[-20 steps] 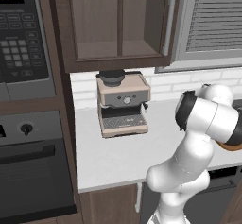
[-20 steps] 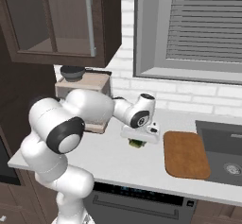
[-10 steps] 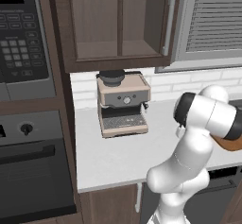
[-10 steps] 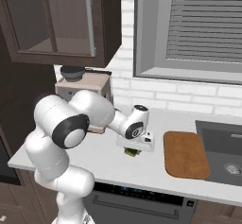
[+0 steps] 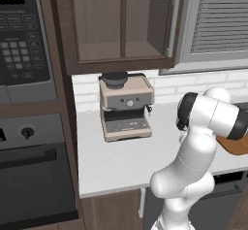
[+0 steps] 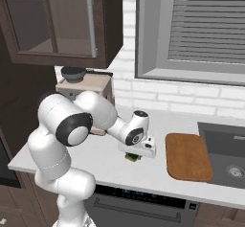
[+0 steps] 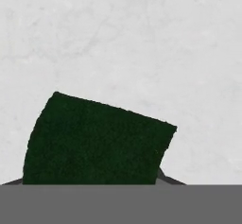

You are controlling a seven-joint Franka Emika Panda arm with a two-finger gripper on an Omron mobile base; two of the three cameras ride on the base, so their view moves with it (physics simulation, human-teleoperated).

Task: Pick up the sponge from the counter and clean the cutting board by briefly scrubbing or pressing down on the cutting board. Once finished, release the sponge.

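the tool (image 6: 135, 155) sits low over the table (image 6: 95, 166), pinching the sponge (image 6: 131, 157), and the cutting board (image 6: 188, 156) lies flat toward the sink side, apart.

the bench (image 7: 142, 38) looks like pale polished stone with faint grey veining, smooth and matt. the sponge (image 7: 94, 142) has a dark green, slightly fuzzy, matt face. the cutting board (image 6: 187, 156) is reddish-brown wood, smooth with a low sheen. the coffee machine (image 5: 125, 106) looks like brushed beige metal with dark plastic parts.
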